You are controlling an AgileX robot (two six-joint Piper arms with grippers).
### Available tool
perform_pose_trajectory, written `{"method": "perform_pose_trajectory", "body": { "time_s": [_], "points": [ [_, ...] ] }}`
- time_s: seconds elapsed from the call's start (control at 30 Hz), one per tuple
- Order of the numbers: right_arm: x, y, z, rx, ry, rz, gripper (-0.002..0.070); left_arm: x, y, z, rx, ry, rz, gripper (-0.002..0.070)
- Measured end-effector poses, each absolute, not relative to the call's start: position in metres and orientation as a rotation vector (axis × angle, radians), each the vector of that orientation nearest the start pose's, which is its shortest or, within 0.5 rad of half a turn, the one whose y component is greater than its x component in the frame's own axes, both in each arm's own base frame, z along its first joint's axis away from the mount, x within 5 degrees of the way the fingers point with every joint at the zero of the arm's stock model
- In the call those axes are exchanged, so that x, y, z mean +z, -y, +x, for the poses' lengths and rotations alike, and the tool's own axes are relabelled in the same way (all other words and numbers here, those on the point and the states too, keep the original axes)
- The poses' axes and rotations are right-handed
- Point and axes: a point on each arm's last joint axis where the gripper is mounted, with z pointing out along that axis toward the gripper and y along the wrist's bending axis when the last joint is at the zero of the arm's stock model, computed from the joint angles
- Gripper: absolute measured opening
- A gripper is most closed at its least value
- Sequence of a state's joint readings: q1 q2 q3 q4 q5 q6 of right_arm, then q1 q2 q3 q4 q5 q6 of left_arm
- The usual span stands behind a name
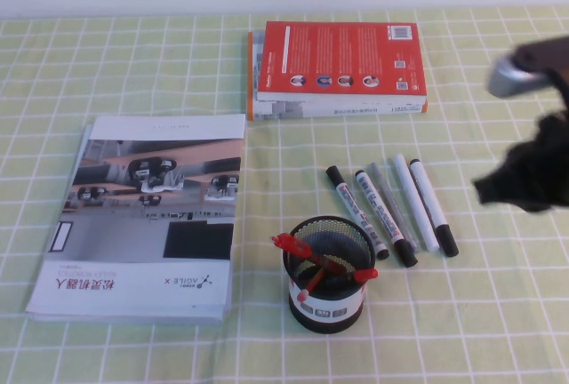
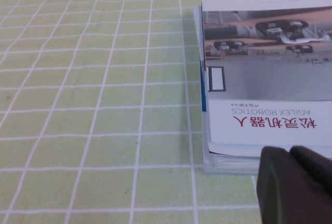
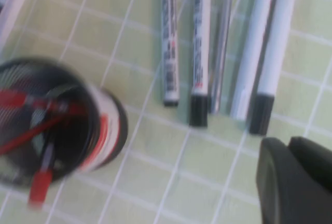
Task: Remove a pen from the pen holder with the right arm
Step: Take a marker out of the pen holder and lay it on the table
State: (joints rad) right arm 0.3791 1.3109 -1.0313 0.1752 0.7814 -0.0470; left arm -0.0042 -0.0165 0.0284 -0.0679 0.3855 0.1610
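A black mesh pen holder [image 1: 331, 311] stands near the table's front, and the red pens [image 1: 316, 260] in it lean across its mouth. Just beyond it, several pens [image 1: 391, 211] lie side by side on the cloth. My right gripper [image 1: 484, 190] hovers to the right of those pens, above the table, shut and holding nothing. In the right wrist view its fingertips [image 3: 275, 154] meet over bare cloth, apart from the lying pens [image 3: 199, 53] and the pen holder [image 3: 106, 130]. My left gripper [image 2: 288, 154] is shut and empty beside the brochure's corner.
A stack of brochures [image 1: 151, 215] lies at the left, and its edge [image 2: 207, 156] shows in the left wrist view. A red book [image 1: 338, 60] on other books sits at the back. Green checked cloth [image 1: 498, 313] covers the table.
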Motion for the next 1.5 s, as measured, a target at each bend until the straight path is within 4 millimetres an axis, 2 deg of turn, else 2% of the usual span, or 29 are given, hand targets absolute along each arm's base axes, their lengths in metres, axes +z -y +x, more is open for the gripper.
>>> {"method": "perform_pose_trajectory", "body": {
  "time_s": [0.07, 0.13, 0.33, 0.5, 0.63, 0.8, 0.97, 1.1, 1.27, 1.5],
  "points": [
    [0.311, -0.100, 0.223, 0.343, -2.459, -0.419, -0.0011, 0.170, 0.003, 0.052, 0.040, -1.877, 0.114, -0.0005],
    [0.313, -0.088, 0.194, 0.358, -2.374, -0.398, -0.0012, 0.170, 0.003, 0.052, 0.040, -1.877, 0.114, -0.0005],
    [0.311, -0.060, 0.122, 0.405, -2.178, -0.360, -0.0012, 0.170, 0.003, 0.052, 0.040, -1.877, 0.114, -0.0005],
    [0.302, -0.046, 0.087, 0.411, -2.109, -0.365, -0.0012, 0.170, 0.003, 0.052, 0.040, -1.877, 0.114, -0.0005],
    [0.297, -0.043, 0.078, 0.413, -2.112, -0.371, -0.0012, 0.170, 0.003, 0.052, 0.040, -1.877, 0.114, -0.0005],
    [0.296, -0.044, 0.080, 0.406, -2.118, -0.379, -0.0012, 0.170, 0.003, 0.052, 0.040, -1.877, 0.114, -0.0005],
    [0.290, -0.046, 0.089, 0.377, -2.155, -0.387, -0.0012, 0.170, 0.003, 0.052, 0.040, -1.877, 0.114, -0.0005],
    [0.280, -0.047, 0.102, 0.318, -2.111, -0.389, -0.0012, 0.170, 0.003, 0.052, 0.040, -1.877, 0.114, -0.0005],
    [0.247, -0.028, 0.103, 0.183, -2.033, -0.251, -0.0012, 0.170, 0.003, 0.052, 0.040, -1.877, 0.114, -0.0005],
    [0.202, -0.007, 0.075, 0.067, -1.913, -0.066, -0.0012, 0.170, 0.003, 0.052, 0.040, -1.877, 0.114, -0.0005]
  ]
}}
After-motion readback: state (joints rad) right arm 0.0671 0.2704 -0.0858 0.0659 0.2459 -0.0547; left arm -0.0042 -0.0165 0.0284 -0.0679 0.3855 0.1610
